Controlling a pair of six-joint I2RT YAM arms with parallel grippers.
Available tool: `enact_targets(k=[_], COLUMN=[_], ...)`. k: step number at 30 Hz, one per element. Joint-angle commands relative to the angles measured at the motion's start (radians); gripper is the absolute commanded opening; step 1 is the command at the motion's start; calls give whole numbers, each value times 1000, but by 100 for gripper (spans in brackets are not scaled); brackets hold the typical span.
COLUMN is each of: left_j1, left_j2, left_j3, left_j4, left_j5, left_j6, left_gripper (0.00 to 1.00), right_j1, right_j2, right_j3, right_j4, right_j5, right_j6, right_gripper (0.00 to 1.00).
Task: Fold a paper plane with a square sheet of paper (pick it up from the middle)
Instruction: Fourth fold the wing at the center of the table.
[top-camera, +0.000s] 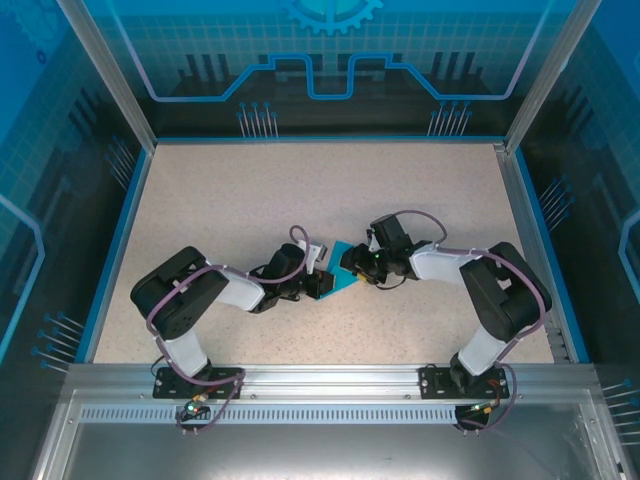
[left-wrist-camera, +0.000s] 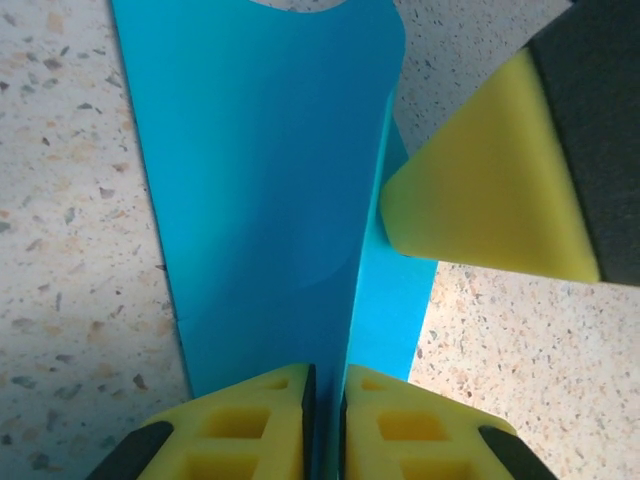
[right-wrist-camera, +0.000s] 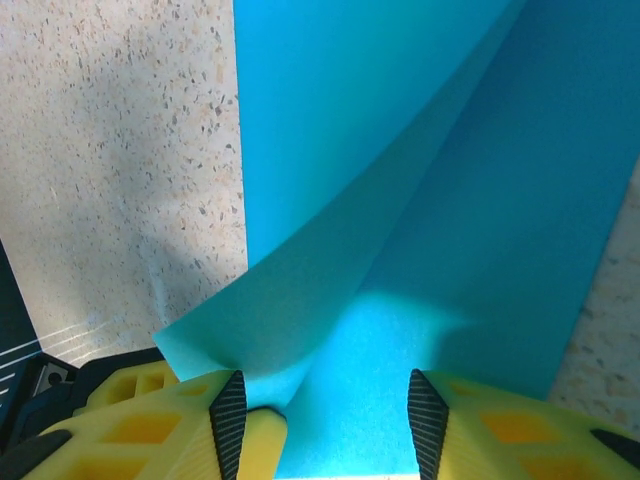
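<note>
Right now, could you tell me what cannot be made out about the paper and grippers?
- Top view: left gripper and right gripper cover most of the paper; folds too small to read.
- Left wrist: the top edge cuts off the paper; the left gripper hides the edge between its jaws.
- Right wrist: frame edges crop the paper around the right gripper.

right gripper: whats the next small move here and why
Probably shut the right gripper on the square sheet of paper. Its jaws stand apart with a lifted fold of the sheet between them, while the left gripper is slightly open around another edge. A grip from both sides would likely let the arms work the fold.
</note>
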Motion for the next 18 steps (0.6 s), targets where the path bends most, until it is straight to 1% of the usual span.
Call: enact_targets(k=[1, 8, 14, 16, 18], left_j1=[1, 8, 17, 22, 24], left_j2=[-8, -3, -28, -41, -48], left_j3=[-5, -2, 17, 26, 35], left_j4=[-14, -13, -67, -98, -130], left_j5=[46, 75, 91, 89, 88], left_j6=[-76, -126, -159, -167, -172], left_gripper=[17, 18, 29, 31, 32], right_j1=[-11, -12, -11, -11, -11], right_j2=[20, 58, 78, 82, 86], right_j3=[34, 44, 50, 52, 54], right_j4=[33, 25, 1, -5, -12], right_j5=[-30, -36, -32, -31, -30], right_j6=[-20, -22, -30, -33, -38], right_gripper=[49, 46, 46, 46, 46])
